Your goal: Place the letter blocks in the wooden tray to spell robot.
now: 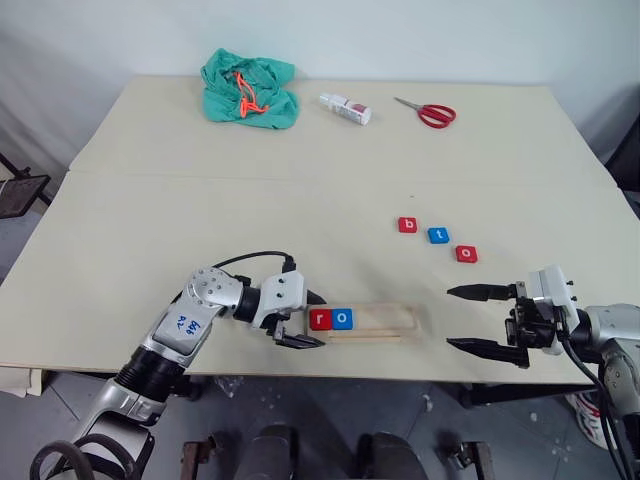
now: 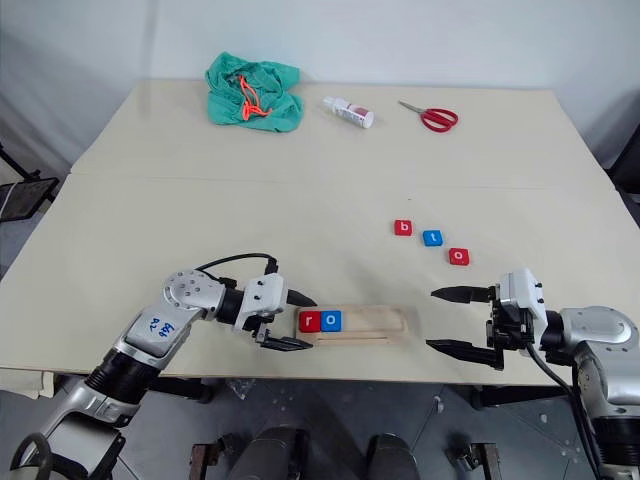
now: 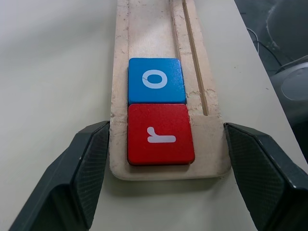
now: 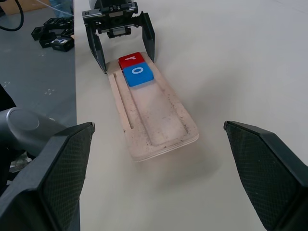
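The wooden tray was seen lying near the front edge of the pale worktop, its length running left to right. Two letter blocks sat side by side and touching at its left end: a red r block at the very end and a blue o block just to its right. The rest of the tray was seen bare.

The left gripper was held at the tray's left end, its fingers spread apart on either side of that end, level with the red r block; whether they touched the wood could not be told. Nothing was clamped between them.

The right gripper was held to the right of the tray, pointed toward it, with its fingers wide apart and nothing between them.

Three more blocks lay loose on the worktop, well apart from the tray, in a slanted row: a red b block, a blue t block and a red o block.

At the far side of the worktop a green cloth, a small white bottle and red-handled scissors were seen.
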`<action>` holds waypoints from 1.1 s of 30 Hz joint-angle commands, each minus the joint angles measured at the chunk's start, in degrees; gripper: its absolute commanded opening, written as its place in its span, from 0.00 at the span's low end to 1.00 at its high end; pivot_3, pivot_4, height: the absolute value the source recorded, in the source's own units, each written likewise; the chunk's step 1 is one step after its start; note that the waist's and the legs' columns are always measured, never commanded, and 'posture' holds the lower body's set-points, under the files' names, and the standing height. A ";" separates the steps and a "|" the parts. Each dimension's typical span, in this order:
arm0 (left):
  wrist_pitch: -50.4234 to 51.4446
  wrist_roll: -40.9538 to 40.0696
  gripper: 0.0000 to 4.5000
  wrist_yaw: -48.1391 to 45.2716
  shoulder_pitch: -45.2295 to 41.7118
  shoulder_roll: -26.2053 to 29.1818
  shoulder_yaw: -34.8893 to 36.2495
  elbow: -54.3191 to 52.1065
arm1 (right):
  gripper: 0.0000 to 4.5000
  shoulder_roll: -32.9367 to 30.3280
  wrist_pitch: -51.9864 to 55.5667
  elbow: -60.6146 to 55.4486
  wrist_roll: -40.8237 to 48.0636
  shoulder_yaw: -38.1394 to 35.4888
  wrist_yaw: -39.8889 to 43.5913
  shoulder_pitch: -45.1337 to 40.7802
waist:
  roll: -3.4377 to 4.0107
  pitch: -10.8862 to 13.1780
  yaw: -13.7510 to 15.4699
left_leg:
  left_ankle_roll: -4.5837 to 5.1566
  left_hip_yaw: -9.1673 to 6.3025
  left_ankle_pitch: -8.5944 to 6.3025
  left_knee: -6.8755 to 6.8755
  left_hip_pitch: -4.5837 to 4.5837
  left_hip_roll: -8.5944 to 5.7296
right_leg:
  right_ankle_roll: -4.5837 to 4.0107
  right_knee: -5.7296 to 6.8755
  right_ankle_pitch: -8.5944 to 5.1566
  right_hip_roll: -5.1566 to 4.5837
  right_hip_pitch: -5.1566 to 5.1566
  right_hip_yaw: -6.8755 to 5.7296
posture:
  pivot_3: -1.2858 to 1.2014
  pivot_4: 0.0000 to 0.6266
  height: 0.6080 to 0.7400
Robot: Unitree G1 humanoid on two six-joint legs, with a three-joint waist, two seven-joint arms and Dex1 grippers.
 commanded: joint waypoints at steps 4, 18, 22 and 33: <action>2.35 -0.33 0.99 -0.80 -0.61 -0.10 -0.08 -1.78 | 1.00 -0.61 0.51 -2.97 1.16 -1.68 -1.40 0.25 | 0.00 0.00 0.01 | 0.00 -0.01 0.00 0.00 0.00 0.00 | 0.00 0.01 0.00 0.00 0.00 -0.01 | 0.52 0.24 1.00; 0.82 -9.78 0.99 -4.10 -0.22 2.10 11.17 -1.85 | 1.00 -0.77 17.56 -9.91 3.47 -5.64 -19.20 2.09 | 0.00 0.00 -0.02 | 0.00 -0.05 0.00 0.01 -0.01 0.00 | 0.00 0.01 0.00 -0.01 0.00 -0.01 | 0.52 0.24 1.00; -0.15 -13.85 0.99 -6.33 0.59 1.66 13.89 -1.63 | 1.00 3.97 18.25 -10.77 1.23 -7.81 -30.58 1.70 | 0.00 0.00 -0.06 | 0.00 -0.05 0.00 0.00 0.00 0.01 | 0.00 0.03 0.00 -0.01 0.00 -0.02 | 0.52 0.24 1.00; -13.16 -15.83 0.99 -8.06 5.23 -3.67 17.64 5.45 | 1.00 13.53 16.22 -19.63 -2.30 -8.40 -45.63 5.80 | 0.05 -0.02 -0.24 | 0.00 -0.05 0.00 -0.07 0.02 -0.02 | 0.00 0.10 0.00 -0.01 -0.06 0.02 | 0.52 0.24 1.00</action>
